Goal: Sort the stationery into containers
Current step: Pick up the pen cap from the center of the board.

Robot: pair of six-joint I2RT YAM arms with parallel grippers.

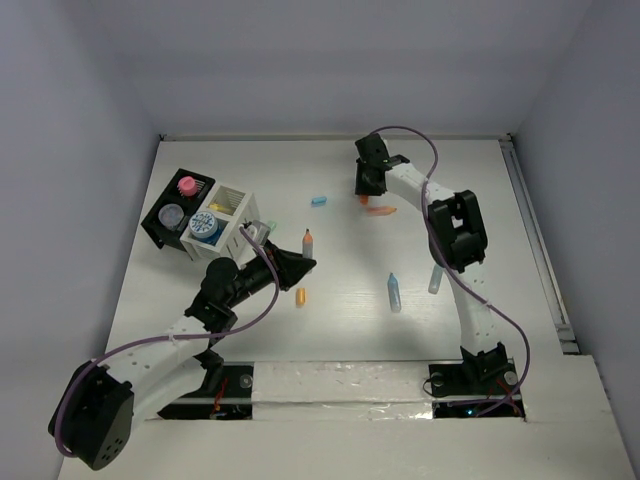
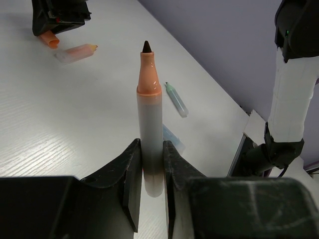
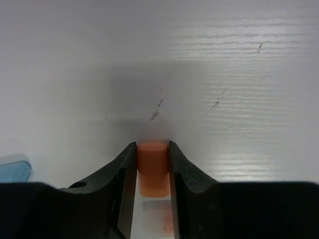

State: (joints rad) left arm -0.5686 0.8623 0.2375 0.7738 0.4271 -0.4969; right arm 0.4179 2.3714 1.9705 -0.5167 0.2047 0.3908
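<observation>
At the far side of the white table [image 1: 350, 335], the right gripper [image 3: 152, 147] has its jaws drawn narrow against both sides of a short orange plastic cap [image 3: 152, 172]. The left gripper [image 2: 152, 154] clamps the grey barrel of an uncapped orange-tipped marker [image 2: 149, 99], near the white compartmented box [image 1: 228, 240] that adjoins the black ribbed tray [image 1: 152, 226]. A pale blue stick [image 1: 394, 292] lies mid-table.

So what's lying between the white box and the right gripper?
A short light-blue cap and a pale green cap close to the white box, seen in the top view.
</observation>
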